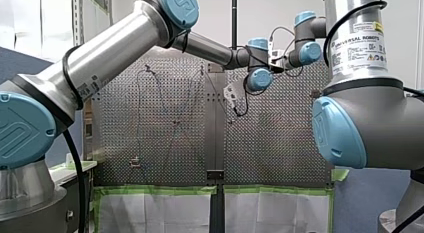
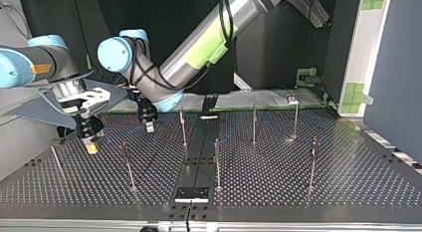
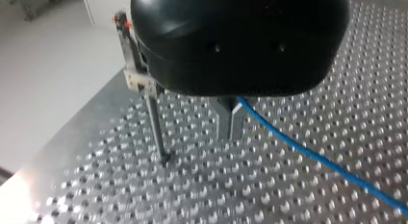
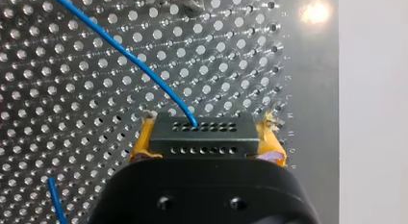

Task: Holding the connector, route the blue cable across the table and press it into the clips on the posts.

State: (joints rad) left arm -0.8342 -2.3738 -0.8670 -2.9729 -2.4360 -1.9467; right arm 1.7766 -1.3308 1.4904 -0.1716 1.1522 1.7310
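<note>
Both arms work over the same end of the table point(image 2: 278, 187), at the top view's left. My right arm comes in low from that view's left edge with its wrist bent down. The right gripper point(image 2: 91, 146) hangs nearly upright just above the surface, near the table's edge. In the right wrist view its yellow pads point(image 4: 141, 143) are clamped on the two ends of the black connector point(image 4: 202, 137). The blue cable point(image 4: 130, 56) leaves the connector's face and runs off across the holes ahead.

My left arm enters from the top view's top edge and reaches left of the middle, its forearm sloping down. The left gripper point(image 2: 149, 125) points at the table near the right one, the two apart. In the left wrist view its metal fingers point(image 3: 236, 123) are drawn narrow, tips just above the surface. The cable passes just outside them high up, near the black body, and runs away low over the table. A post point(image 3: 155, 125) stands just beside the fingers with a clip point(image 3: 137, 77) at its top. The cable lies on the fingers' other side, apart from that clip.
</note>
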